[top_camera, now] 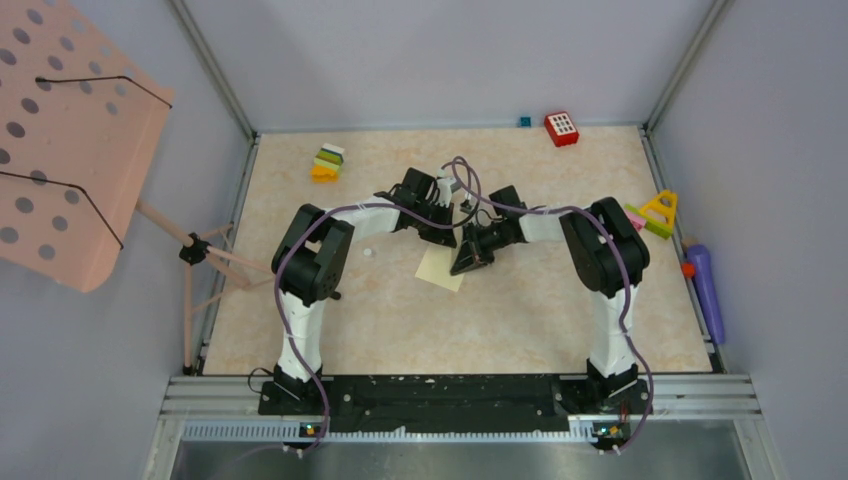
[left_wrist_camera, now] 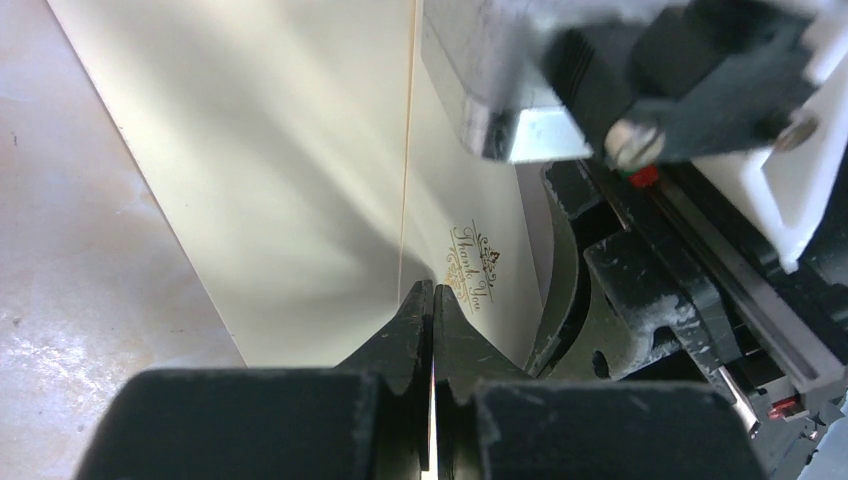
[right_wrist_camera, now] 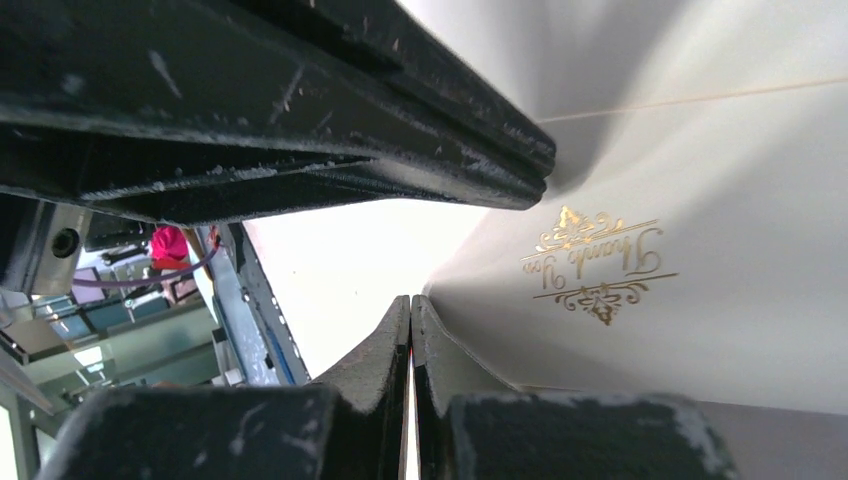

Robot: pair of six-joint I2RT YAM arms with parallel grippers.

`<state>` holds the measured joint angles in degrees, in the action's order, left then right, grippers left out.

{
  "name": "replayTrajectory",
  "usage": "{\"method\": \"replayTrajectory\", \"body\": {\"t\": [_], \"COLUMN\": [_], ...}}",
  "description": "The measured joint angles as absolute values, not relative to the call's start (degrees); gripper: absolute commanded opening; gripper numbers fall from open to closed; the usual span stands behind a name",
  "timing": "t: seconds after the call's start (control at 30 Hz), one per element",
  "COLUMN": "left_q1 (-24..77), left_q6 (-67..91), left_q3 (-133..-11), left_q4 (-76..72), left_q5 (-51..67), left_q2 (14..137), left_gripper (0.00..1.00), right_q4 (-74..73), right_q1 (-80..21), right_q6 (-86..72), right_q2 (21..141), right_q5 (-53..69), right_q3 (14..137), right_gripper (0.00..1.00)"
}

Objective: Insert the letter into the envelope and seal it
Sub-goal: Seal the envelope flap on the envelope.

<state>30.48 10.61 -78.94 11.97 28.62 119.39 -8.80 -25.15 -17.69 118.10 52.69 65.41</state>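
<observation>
Beige tabletop [top_camera: 560,300]; arms half-hide the envelope [top_camera: 438,272]; left pincer [left_wrist_camera: 432,292] and right pincer [right_wrist_camera: 411,302] closed together at its edge, grip unclear.

Top external camera: fixed above and behind the arm bases, facing down and forward, far enough back to take in the whole table [top_camera: 540,320]. Left wrist camera: sights along the left gripper [left_wrist_camera: 433,292], very close to the envelope [left_wrist_camera: 290,150]. Right wrist camera: sights along the right gripper [right_wrist_camera: 411,302], equally close. Both wrist views share the envelope's gold print [left_wrist_camera: 474,265]; the overhead view shows the same envelope small at centre.
</observation>
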Motion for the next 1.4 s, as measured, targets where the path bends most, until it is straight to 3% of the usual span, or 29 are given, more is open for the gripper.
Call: {"method": "replayTrajectory", "body": {"t": [0.77, 1.3, 1.4], "left_q1": [30.5, 30.4, 30.3], "left_q6": [10.6, 10.6, 11.0], "left_q3": [-78.9, -78.9, -78.5], "left_q4": [12.0, 11.7, 11.0], "left_q5": [28.7, 29.2, 30.9], "left_q2": [119.4, 119.4, 119.4], "left_gripper": [0.00, 0.00, 0.18], "right_q4": [-4.6, 1.3, 1.1], "right_q1": [-19.7, -17.2, -16.8], "right_q6": [-20.2, -20.6, -19.6], "right_q2": [120.6, 120.3, 120.7], "right_q5": [45.6, 34.4, 31.4], "right_q3": [71.9, 73.6, 75.6], "right_gripper": [0.00, 0.00, 0.00]}}
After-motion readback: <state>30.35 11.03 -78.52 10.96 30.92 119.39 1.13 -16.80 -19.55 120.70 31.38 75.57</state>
